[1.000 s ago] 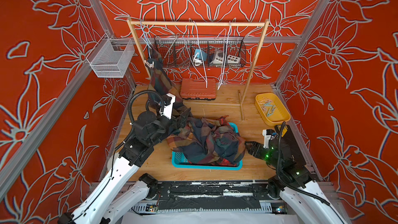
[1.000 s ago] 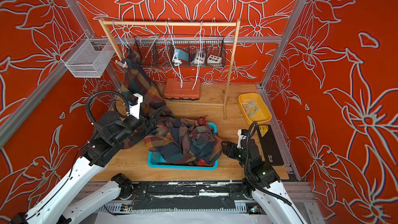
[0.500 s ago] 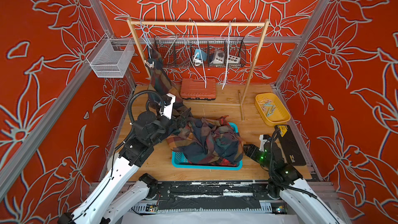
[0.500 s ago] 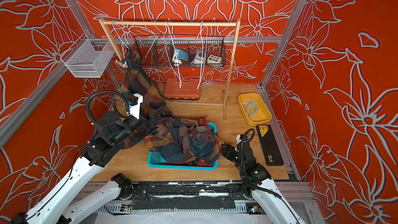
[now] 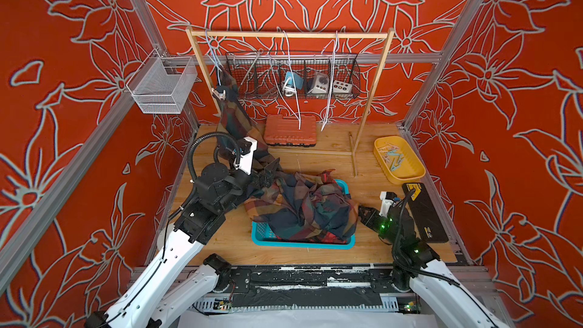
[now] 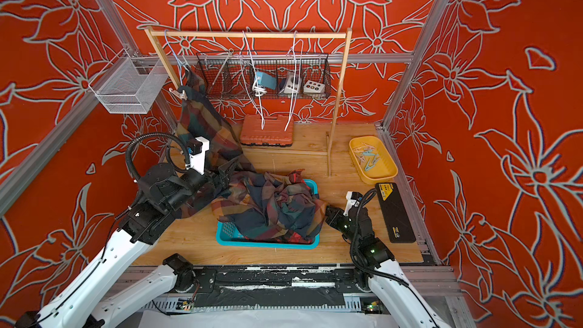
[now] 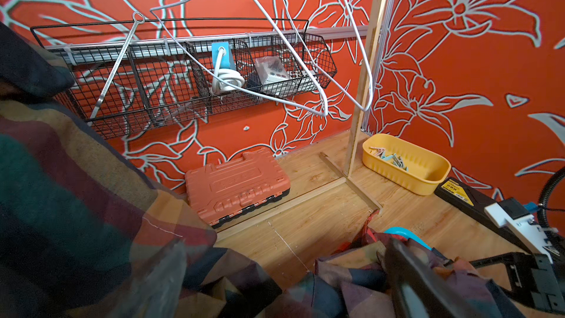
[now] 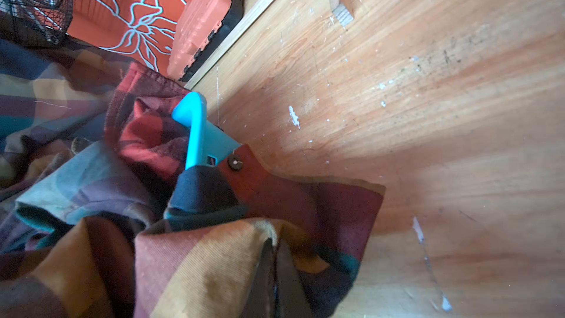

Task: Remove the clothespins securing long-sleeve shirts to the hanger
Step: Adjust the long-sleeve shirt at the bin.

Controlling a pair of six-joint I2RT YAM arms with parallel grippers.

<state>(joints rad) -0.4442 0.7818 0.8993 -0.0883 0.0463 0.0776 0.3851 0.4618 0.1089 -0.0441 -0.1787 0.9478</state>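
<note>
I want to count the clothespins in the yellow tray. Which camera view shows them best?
Both top views: they look down into the yellow tray, so the clothespins lie in plain sight. The left wrist view sees them from a low angle, overlapping. The right wrist view shows none.

No text can be read. The black case (image 5: 426,216) at the right has a yellow label (image 5: 414,188) with print too small to read, and the far orange tool case (image 7: 237,185) carries raised lettering, too blurred
</note>
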